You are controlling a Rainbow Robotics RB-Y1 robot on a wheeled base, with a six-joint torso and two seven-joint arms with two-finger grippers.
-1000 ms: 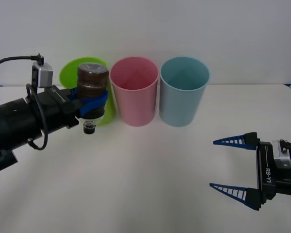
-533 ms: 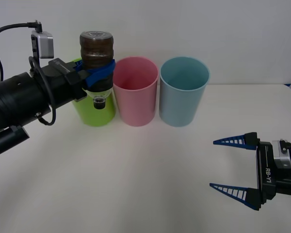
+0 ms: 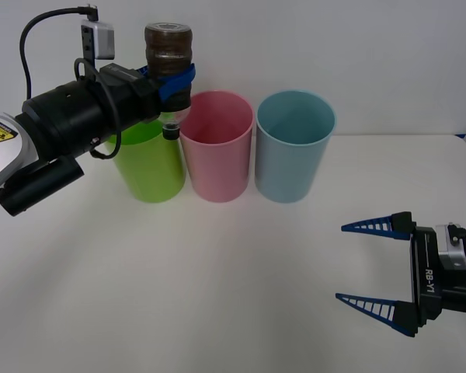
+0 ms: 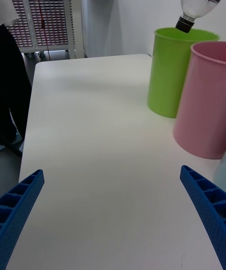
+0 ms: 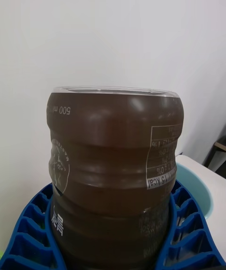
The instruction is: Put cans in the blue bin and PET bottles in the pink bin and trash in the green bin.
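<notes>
White table (image 3: 217,295): three bins, one bottle (image 3: 169,58) in left hand (image 3: 173,84).

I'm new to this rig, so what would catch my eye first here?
The left claw holds a brown-labelled bottle upside down, high up, its cap near the pink bin's rim. Green, pink and blue bins stand in a row. The right claw waits open near the table's front.

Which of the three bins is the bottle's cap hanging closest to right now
The green bin, leftmost of the three. The left gripper holds the PET bottle cap-down at that bin's edge beside the pink bin; the blue bin stands farthest away.
</notes>
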